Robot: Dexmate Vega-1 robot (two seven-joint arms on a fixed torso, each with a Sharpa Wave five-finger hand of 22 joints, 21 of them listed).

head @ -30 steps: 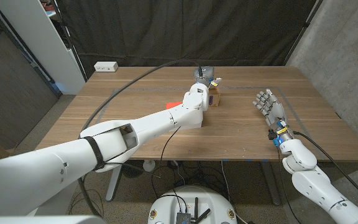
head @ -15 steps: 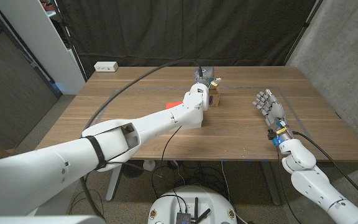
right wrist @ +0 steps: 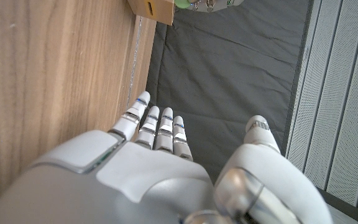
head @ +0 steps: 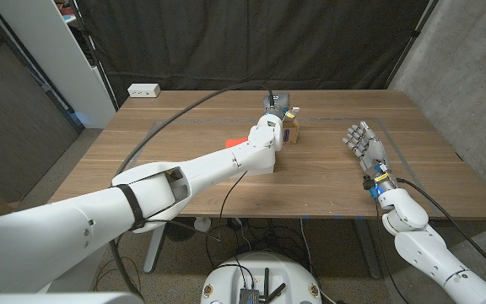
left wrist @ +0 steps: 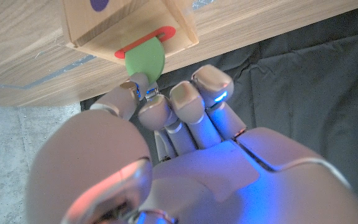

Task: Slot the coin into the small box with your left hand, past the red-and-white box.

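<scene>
The right hand [head: 366,145] is held on its edge above the table [head: 327,181], fingers straight, holding nothing. Farther back, the left hand [left wrist: 166,130] pinches the green coin [left wrist: 145,58], part way into the small box's [left wrist: 123,25] red slot [left wrist: 146,42].

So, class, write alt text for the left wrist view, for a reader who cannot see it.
The robot's left hand pinches a green coin, its edge partly inside the red-rimmed slot of a small wooden box on the wooden table.
</scene>
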